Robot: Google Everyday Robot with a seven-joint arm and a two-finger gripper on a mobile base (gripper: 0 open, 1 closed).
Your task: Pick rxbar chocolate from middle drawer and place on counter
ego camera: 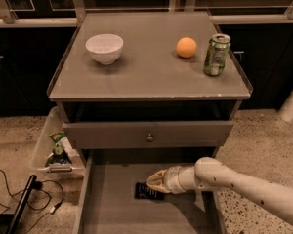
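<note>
The middle drawer (112,204) is pulled out below the cabinet, its grey floor showing. The rxbar chocolate (146,192), a small black bar with pale stripes, lies flat on the drawer floor near the middle. My gripper (155,182) reaches in from the right on a white arm, its tip right over the bar's upper right end. The counter (146,77) is the grey cabinet top above.
On the counter stand a white bowl (104,48), an orange (186,47) and a green soda can (216,54). A closed drawer front with a knob (149,137) sits above the open drawer. A white bin (52,147) with snacks and cables (19,199) lie on the floor at left.
</note>
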